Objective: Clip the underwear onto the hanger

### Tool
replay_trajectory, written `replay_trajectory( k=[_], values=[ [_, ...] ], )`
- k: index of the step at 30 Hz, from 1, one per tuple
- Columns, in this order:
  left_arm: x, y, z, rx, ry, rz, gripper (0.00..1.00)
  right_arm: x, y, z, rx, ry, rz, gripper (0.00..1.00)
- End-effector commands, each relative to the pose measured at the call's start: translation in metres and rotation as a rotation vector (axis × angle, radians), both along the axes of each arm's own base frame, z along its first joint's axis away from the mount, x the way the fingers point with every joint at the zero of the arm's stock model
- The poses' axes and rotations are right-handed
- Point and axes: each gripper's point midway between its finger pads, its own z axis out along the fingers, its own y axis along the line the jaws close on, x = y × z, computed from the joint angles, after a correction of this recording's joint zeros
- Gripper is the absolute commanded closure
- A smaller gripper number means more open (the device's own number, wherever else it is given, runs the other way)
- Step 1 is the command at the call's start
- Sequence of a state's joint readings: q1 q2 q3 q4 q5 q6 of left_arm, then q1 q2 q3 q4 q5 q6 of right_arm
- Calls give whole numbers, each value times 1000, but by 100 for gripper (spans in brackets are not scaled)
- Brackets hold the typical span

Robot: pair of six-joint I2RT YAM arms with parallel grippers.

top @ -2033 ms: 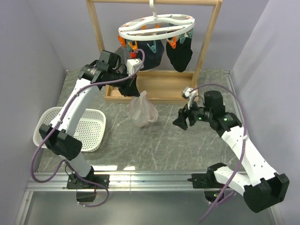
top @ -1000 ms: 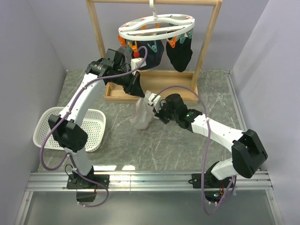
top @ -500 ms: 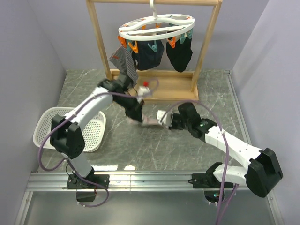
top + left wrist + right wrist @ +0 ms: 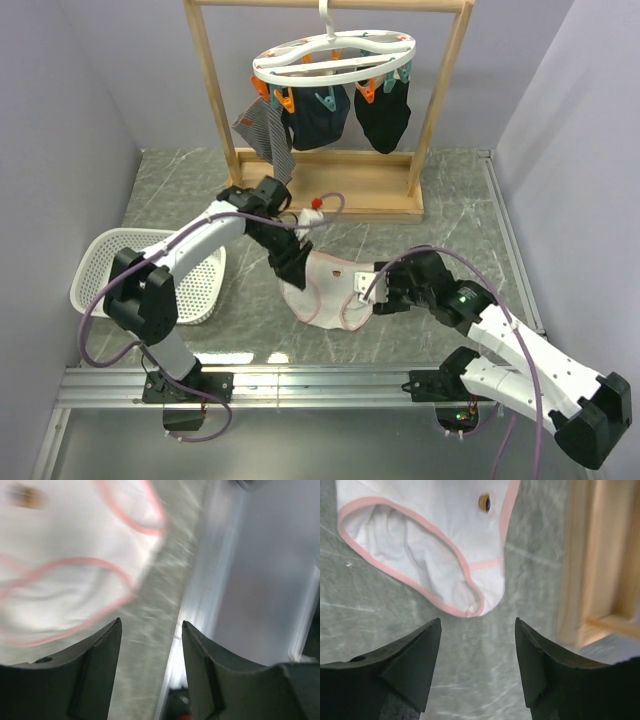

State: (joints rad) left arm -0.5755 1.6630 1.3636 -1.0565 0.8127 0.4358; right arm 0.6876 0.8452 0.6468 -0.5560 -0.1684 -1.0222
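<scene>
The underwear [image 4: 325, 292], white with pink trim, lies spread flat on the grey table between my two grippers. My left gripper [image 4: 292, 270] hovers at its left edge, open and holding nothing. In the left wrist view the underwear [image 4: 65, 555] is blurred at the upper left, beyond the parted fingers of the left gripper [image 4: 151, 625]. My right gripper [image 4: 378, 292] stands open just right of the garment. The right wrist view shows the underwear [image 4: 430, 535] ahead of the open right gripper [image 4: 477, 622], apart from it. The white oval hanger [image 4: 335, 57] hangs from the wooden rack at the back.
The wooden rack [image 4: 215, 90] stands at the back, its base [image 4: 600, 565] close to my right gripper. Two dark garments [image 4: 320, 115] and a grey striped cloth [image 4: 262, 125] hang from the hanger's clips. A white basket [image 4: 190, 275] sits at the left. A metal rail [image 4: 320, 380] runs along the near edge.
My left gripper has opened and let go of the underwear, which dropped from a hanging bunch to lie spread on the table. Both arms moved down and toward the near edge.
</scene>
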Motion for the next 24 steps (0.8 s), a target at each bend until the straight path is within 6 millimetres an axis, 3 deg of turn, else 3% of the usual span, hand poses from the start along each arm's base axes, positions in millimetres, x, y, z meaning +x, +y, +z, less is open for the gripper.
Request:
replay_trajectory(
  k=[1, 2, 3, 5, 6, 12, 18, 24],
  values=[
    [72, 0, 11, -6, -167, 221, 44, 7, -18, -16, 18, 147, -210, 33],
    [82, 5, 4, 36, -168, 279, 45, 12, -24, -24, 56, 237, -305, 34],
    [97, 7, -1, 49, -194, 327, 46, 20, -24, -17, 91, 264, -354, 34],
    [109, 13, -14, 98, -173, 418, 46, 27, -27, -25, 131, 394, -486, 34],
    [114, 16, -18, 112, -168, 453, 47, 34, -29, -17, 168, 435, -539, 34],
    [143, 25, -46, 172, -121, 593, 46, 50, -29, -18, 258, 693, -794, 32],
    [152, 19, -69, 217, -38, 635, 46, 53, -25, -37, 301, 1000, -992, 30],
    [155, 19, -86, 233, -24, 644, 47, 64, -43, -68, 302, 1127, -1219, 30]
  ],
)
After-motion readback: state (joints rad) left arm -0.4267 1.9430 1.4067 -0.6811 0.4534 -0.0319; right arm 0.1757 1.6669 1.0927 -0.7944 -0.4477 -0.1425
